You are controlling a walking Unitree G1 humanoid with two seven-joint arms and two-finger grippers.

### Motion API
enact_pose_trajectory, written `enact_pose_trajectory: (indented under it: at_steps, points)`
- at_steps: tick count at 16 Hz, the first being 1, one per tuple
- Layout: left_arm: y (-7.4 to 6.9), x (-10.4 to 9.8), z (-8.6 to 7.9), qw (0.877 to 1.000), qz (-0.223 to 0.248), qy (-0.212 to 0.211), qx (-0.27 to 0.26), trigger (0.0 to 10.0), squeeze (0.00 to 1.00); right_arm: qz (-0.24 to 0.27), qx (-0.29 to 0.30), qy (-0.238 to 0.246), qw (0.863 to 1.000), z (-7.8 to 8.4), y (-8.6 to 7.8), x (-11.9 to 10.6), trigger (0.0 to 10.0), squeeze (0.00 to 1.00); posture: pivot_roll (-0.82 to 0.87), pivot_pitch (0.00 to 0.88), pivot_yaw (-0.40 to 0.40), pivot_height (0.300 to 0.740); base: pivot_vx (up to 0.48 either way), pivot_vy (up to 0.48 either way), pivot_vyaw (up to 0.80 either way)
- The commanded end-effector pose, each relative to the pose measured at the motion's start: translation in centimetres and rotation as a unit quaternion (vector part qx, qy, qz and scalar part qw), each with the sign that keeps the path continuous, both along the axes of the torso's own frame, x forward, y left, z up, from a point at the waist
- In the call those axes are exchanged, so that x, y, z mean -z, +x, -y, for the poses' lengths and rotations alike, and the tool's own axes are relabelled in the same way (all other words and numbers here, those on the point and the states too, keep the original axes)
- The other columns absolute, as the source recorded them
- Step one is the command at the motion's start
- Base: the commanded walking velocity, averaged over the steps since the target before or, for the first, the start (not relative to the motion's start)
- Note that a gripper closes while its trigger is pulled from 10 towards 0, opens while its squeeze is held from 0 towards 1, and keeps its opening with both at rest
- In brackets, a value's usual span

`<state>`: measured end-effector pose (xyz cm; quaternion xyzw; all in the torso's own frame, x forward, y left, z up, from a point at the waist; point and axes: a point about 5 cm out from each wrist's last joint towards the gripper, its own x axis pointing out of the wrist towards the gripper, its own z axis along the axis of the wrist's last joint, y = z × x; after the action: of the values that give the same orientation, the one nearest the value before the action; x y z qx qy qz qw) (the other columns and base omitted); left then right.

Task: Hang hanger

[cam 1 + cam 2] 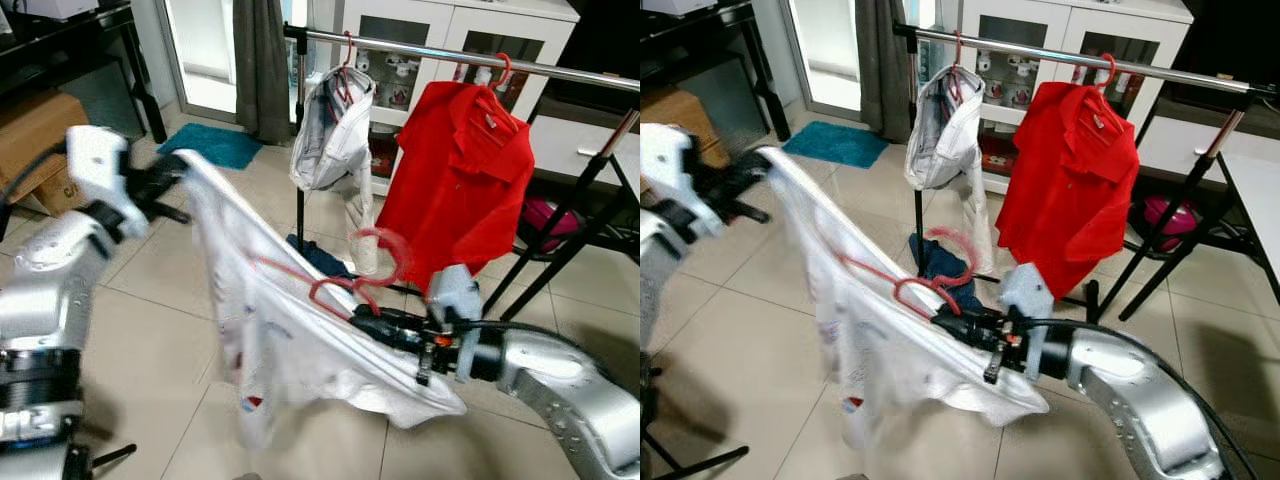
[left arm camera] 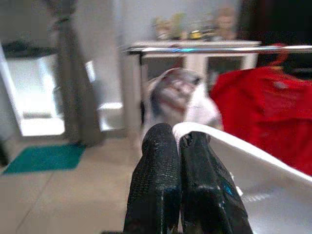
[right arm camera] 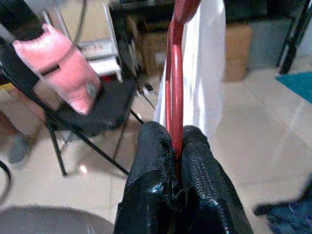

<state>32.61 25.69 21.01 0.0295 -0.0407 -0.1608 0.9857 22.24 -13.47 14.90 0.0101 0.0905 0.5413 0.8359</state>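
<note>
Carrying step: right end effector [image 1: 958, 326] pinching red hanger [image 1: 925, 283] closed, left end effector [image 1: 170, 185] clamping white shirt [image 1: 290, 330] corner, both below rail [image 1: 450, 52]. Next: lifting hook onto rail, left of red shirt [image 1: 460, 180].

A: Bright daylight comes in by the doorway behind the grey curtain [image 1: 258, 60], and the floor tiles [image 1: 170, 290] near it shine pale.

B: The metal rail [image 1: 450, 55] past the curtain carries a thin streak of glare.

A: The white shirt [image 1: 270, 310] smears with motion blur. So does the left arm.

B: In the left wrist view the red shirt [image 2: 263, 107] is soft and out of focus; the black fingers [image 2: 156, 185] are sharper.
</note>
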Motion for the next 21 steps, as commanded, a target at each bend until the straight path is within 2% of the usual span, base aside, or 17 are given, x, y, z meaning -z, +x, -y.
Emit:
enact_pose_trajectory:
  at_steps: [1, 3, 4, 5, 7, 8, 9, 10, 12, 13, 14, 15, 17, 18, 19, 20, 21]
  points:
    - [0.1, -0.7, -1.9, 0.998, 0.013, 0.008, -0.055, 0.0, 0.00, -0.009, 0.001, 0.019, 1.000, 0.7, -0.2, -0.5, 0.0, 0.00, -0.08, 0.000, -0.005, 0.727, 0.000, 0.000, 0.00]
    - [0.2, 1.5, -3.4, 0.994, -0.023, 0.004, -0.106, 0.0, 0.00, -0.016, 0.003, 0.080, 0.997, 1.0, -0.3, -1.4, 0.0, 0.00, -0.08, 0.000, -0.004, 0.727, 0.000, 0.000, 0.00]
    - [0.2, 2.2, -3.3, 0.994, -0.037, -0.005, -0.105, 0.0, 0.00, -0.016, 0.010, 0.104, 0.994, 1.0, -0.2, -1.7, 0.0, 0.00, -0.08, 0.000, -0.004, 0.727, 0.000, 0.000, 0.00]
    - [0.2, 2.7, -2.3, 0.996, -0.045, -0.013, -0.078, 0.0, 0.00, -0.015, 0.020, 0.131, 0.991, 0.9, 0.0, -2.0, 0.0, 0.00, -0.08, 0.000, -0.002, 0.727, 0.000, 0.000, 0.00]
    - [0.0, 3.6, 0.7, 0.998, -0.055, -0.022, -0.005, 0.0, 0.00, -0.013, 0.079, 0.186, 0.979, 0.6, 1.1, -2.6, 0.0, 0.00, -0.08, 0.000, -0.003, 0.727, 0.000, 0.000, 0.00]
    - [-0.6, 3.8, 4.0, 0.995, -0.059, -0.034, 0.067, 0.0, 0.00, -0.014, 0.150, 0.223, 0.963, 0.3, 2.5, -2.7, 0.0, 0.00, -0.08, 0.000, -0.007, 0.727, 0.000, 0.000, 0.00]
    - [-1.1, 3.9, 6.1, 0.991, -0.062, -0.037, 0.111, 0.0, 0.00, -0.019, 0.189, 0.247, 0.950, 0.1, 3.2, -2.7, 0.0, 0.00, -0.08, 0.000, -0.007, 0.727, 0.000, 0.000, 0.00]
    - [-2.0, 3.9, 9.2, 0.982, -0.066, -0.045, 0.173, 0.0, 0.00, -0.024, 0.247, 0.274, 0.929, -0.1, 4.1, -2.6, 0.0, 0.00, -0.08, 0.000, -0.009, 0.727, 0.000, 0.000, 0.00]
    - [-2.7, 3.8, 10.9, 0.974, -0.066, -0.050, 0.211, 0.0, 0.00, -0.024, 0.276, 0.281, 0.919, -0.3, 4.4, -2.5, 0.0, 0.00, -0.08, 0.000, -0.010, 0.727, 0.000, 0.000, 0.00]
    - [-3.3, 3.9, 11.7, 0.969, -0.069, -0.053, 0.229, 0.0, 0.00, -0.019, 0.319, 0.298, 0.900, 0.0, 4.8, -2.5, 0.0, 0.00, -0.08, 0.000, -0.010, 0.727, 0.000, 0.000, 0.00]
    - [-3.7, 4.1, 11.8, 0.970, -0.074, -0.056, 0.224, 0.0, 0.00, -0.013, 0.356, 0.305, 0.883, 0.5, 5.2, -2.6, 0.0, 0.00, -0.07, 0.000, -0.010, 0.727, 0.000, 0.000, 0.00]
    - [-4.0, 4.2, 11.5, 0.973, -0.078, -0.058, 0.210, 0.0, 0.00, 0.003, 0.388, 0.281, 0.878, 1.1, 5.5, -2.4, 0.0, 0.00, -0.07, 0.000, -0.010, 0.727, 0.000, 0.000, 0.00]
    - [-4.9, 3.9, 10.9, 0.973, -0.081, -0.080, 0.202, 0.0, 0.00, 0.026, 0.458, 0.244, 0.855, 3.2, 6.1, -1.8, 0.0, 0.00, -0.07, 0.000, -0.016, 0.727, 0.000, 0.000, 0.00]
    - [-5.1, 3.9, 10.6, 0.975, -0.081, -0.085, 0.190, 0.0, 0.00, 0.035, 0.456, 0.209, 0.864, 3.3, 6.2, -1.4, 0.0, 0.00, -0.07, 0.000, -0.024, 0.727, 0.000, 0.000, 0.00]
    - [-5.2, 4.0, 10.0, 0.980, -0.083, -0.083, 0.163, 0.0, 0.00, 0.042, 0.443, 0.149, 0.883, 3.0, 6.2, -0.7, 1.3, 0.00, -0.06, 0.000, -0.036, 0.727, 0.000, 0.000, 0.00]
    - [-4.9, 4.6, 8.9, 0.990, -0.084, -0.066, 0.093, 0.0, 0.00, 0.014, 0.441, 0.096, 0.892, 2.5, 5.9, 0.7, 9.7, 0.00, -0.06, 0.000, -0.047, 0.727, 0.000, 0.000, 0.00]
    - [-4.6, 5.1, 7.9, 0.995, -0.085, -0.050, 0.022, 10.0, 0.00, -0.013, 0.430, 0.068, 0.900, 1.9, 5.4, 1.8, 10.0, 0.00, -0.06, 0.000, -0.059, 0.727, 0.000, 0.000, 0.00]
